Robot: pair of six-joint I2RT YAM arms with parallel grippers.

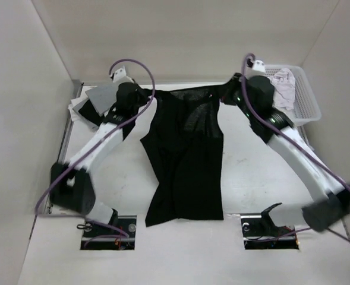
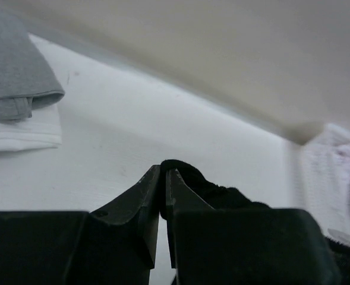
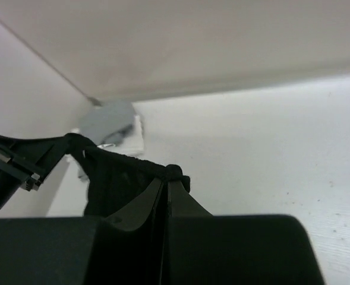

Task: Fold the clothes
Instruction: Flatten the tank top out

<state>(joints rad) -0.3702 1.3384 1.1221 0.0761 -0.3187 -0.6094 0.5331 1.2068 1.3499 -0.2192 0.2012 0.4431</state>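
Observation:
The clothes, one large black sleeveless top, are held up in the air over the middle of the table with the hem toward the arm bases. Its far edge is stretched taut between both grippers at the back of the table. My left gripper is shut on the top's left far corner; the left wrist view shows black fabric pinched at the fingertips. My right gripper is shut on the right far corner, and in the right wrist view a bunched bit of the top sits at its tips, the edge running left to the other gripper.
Folded grey and white garments are stacked at the back left, also seen as a grey-and-white pile in the left wrist view. A white mesh basket holding a pale cloth stands at the back right. Walls close the back and sides.

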